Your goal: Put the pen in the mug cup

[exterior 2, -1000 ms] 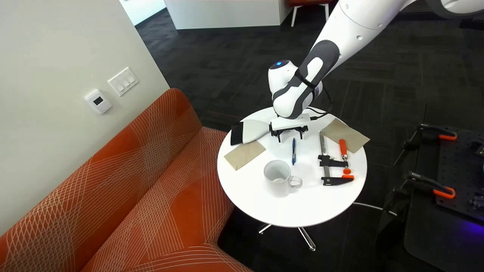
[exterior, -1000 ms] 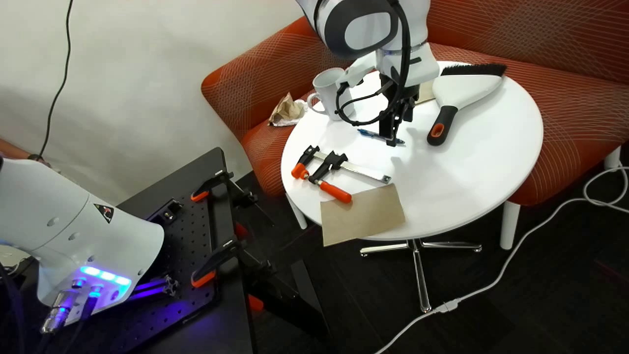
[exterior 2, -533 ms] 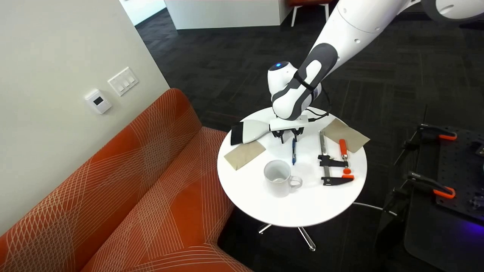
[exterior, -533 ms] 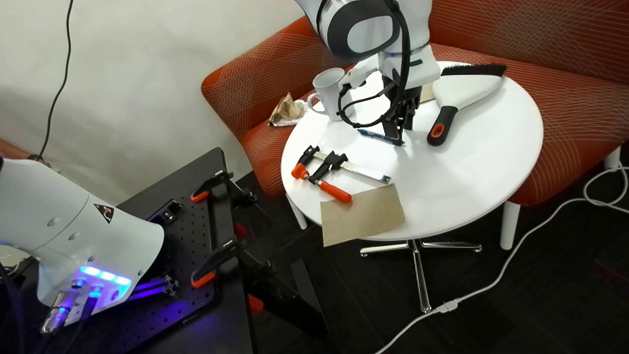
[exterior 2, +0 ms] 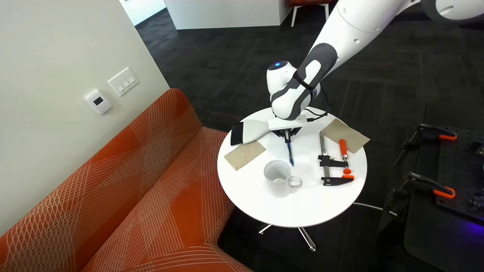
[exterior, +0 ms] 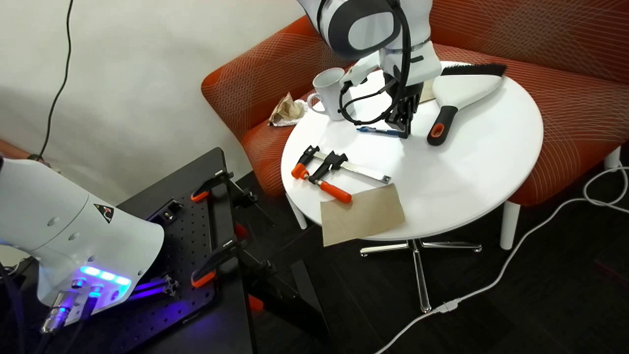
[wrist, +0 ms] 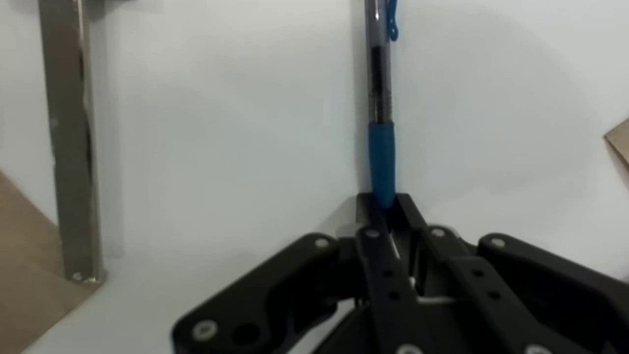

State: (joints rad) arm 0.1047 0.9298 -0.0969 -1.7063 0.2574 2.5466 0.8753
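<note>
Round white table (exterior: 471, 182): in an exterior view, its edge is being overhung by a brown paper sheet (exterior: 363, 216), and a broad stretch of its surface is being framed by that edge, the bar clamp (exterior: 335, 161) and the hand brush (exterior: 464, 91).
White mug (exterior 2: 278, 179): in an exterior view, it is being seen upright, apart from the edge, in the same place as half a second ago.
Gripper (exterior 2: 288, 140): there, its jaws, spread apart then, are being pressed together.
Pen (exterior 2: 290, 153): there, it is being held outside the mug and near it, its gripped end being swung toward the hand brush.
Fingers (wrist: 410, 211): in the wrist view, the pen's blue grip section (wrist: 382, 157) is being clenched between their tips, the rest of it being pointed straight ahead.
Pen and table: whether contact is being made cannot be told.
</note>
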